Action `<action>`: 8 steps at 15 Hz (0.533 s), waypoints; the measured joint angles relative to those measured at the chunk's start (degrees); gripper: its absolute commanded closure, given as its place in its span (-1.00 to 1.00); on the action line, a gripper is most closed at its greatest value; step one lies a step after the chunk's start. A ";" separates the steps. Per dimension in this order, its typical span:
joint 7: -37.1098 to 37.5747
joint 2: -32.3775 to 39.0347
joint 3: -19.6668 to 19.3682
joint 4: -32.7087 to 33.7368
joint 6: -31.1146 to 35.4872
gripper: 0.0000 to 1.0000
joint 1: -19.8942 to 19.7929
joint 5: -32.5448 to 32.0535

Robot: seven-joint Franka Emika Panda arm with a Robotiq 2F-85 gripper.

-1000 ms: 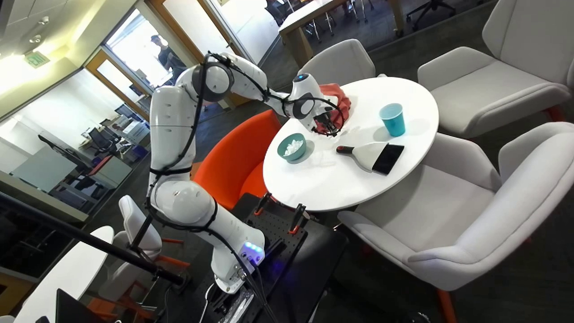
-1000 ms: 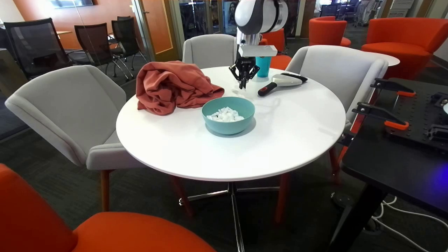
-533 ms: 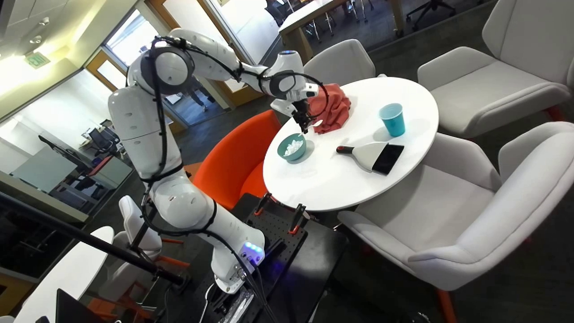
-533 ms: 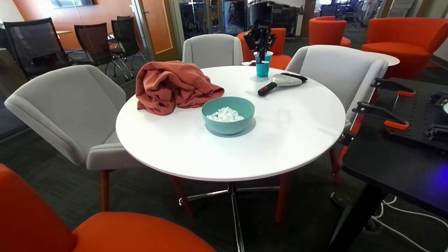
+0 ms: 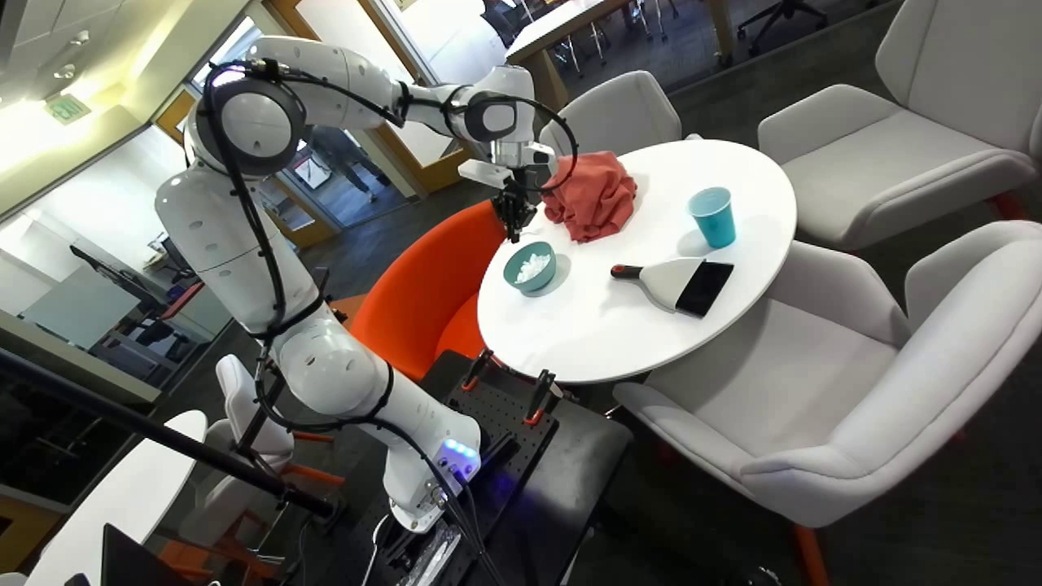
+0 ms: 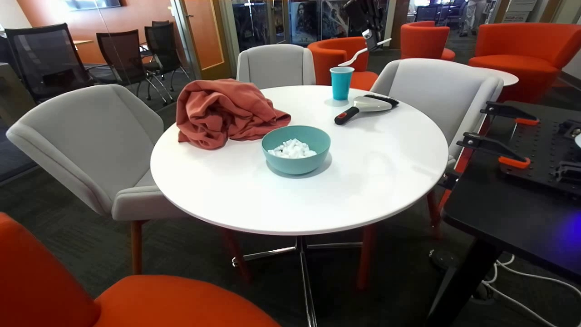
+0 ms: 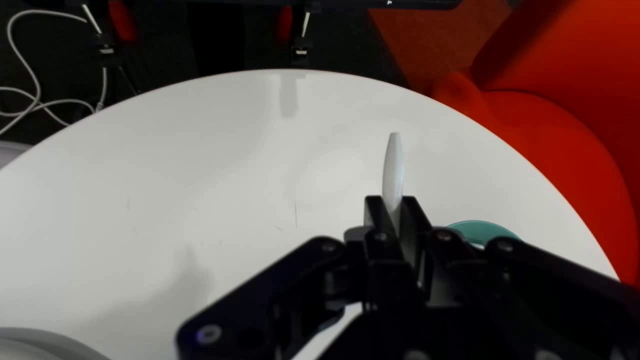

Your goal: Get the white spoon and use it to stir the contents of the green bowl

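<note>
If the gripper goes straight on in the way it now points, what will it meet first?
Probably the table, beside the bowl, going by the wrist view. Depth is unclear, and the spoon held in the gripper may touch down first.

That bowl [image 6: 296, 166] is teal-green, the spoon [image 6: 361, 54] white, the gripper [image 7: 392, 205] black. The cup [image 6: 341, 84] is bright turquoise, the cloth [image 6: 227, 112] brick red, the table [image 6: 363, 181] plain white.

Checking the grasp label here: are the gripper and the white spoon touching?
Touching. The wrist view shows the gripper clamped on both sides of the white spoon, whose end juts out past the grip.
</note>
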 measured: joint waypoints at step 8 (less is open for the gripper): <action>2.78 0.94 -0.54 1.81 -10.49 0.95 2.33 9.84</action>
